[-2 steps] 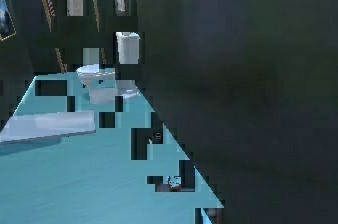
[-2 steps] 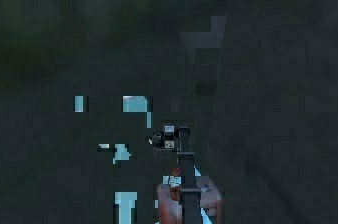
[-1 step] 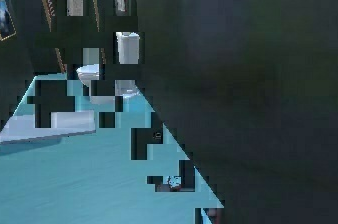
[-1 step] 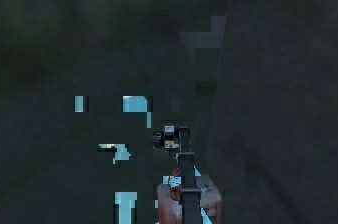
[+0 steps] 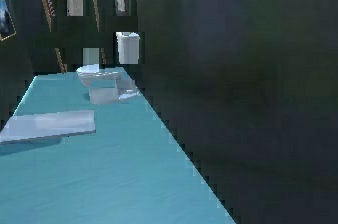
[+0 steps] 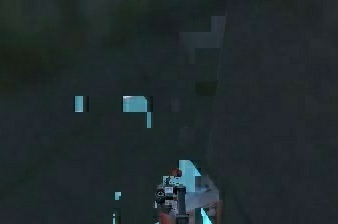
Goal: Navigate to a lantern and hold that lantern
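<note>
Forward view first. A long teal tabletop (image 5: 127,170) runs from the bottom edge up toward the upper left. A flat pale slab (image 5: 47,126) lies on it at the left, and a pale bowl-ish thing (image 5: 101,80) sits farther up. Just above the far end, near the top of the frame, stands a white boxy thing (image 5: 127,46). My guess is that's the lantern, but it's too blobby to swear to. It looks upright, so its long axis is vertical, and I can't tell if it's on the table or behind it. A framed picture (image 5: 2,20) hangs on the dark wall in the upper left corner.

Arm side view is mostly murk. The gripper (image 6: 169,197) sits at the bottom edge around the middle, with a teal sliver (image 6: 189,180) right next to it on its right. A couple of teal patches (image 6: 133,102) float left of centre.

The bit that matters is that the likely lantern sits far up the forward view, well apart from the gripper. So I'd say driving comes before any reaching. I honestly can't tell the fingers' state, or whether the gripper has anything in it, with that teal sliver crowding the tip.
</note>
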Controlling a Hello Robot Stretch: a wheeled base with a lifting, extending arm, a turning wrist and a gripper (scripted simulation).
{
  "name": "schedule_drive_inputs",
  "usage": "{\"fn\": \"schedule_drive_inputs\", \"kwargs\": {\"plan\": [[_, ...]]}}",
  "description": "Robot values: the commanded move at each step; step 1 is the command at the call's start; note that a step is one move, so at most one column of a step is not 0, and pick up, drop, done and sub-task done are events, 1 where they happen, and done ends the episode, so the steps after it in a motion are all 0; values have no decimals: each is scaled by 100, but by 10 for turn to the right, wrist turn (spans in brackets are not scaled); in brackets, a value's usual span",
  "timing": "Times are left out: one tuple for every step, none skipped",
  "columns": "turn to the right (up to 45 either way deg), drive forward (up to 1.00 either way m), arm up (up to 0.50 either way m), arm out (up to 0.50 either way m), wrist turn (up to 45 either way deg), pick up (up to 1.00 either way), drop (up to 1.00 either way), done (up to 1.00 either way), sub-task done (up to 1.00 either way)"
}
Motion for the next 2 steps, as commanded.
{"fn": "schedule_drive_inputs", "kwargs": {"plan": [[0,0,0,0,0,100,0,0,0],[0,0,10,0,0,0,0,0,0]]}}
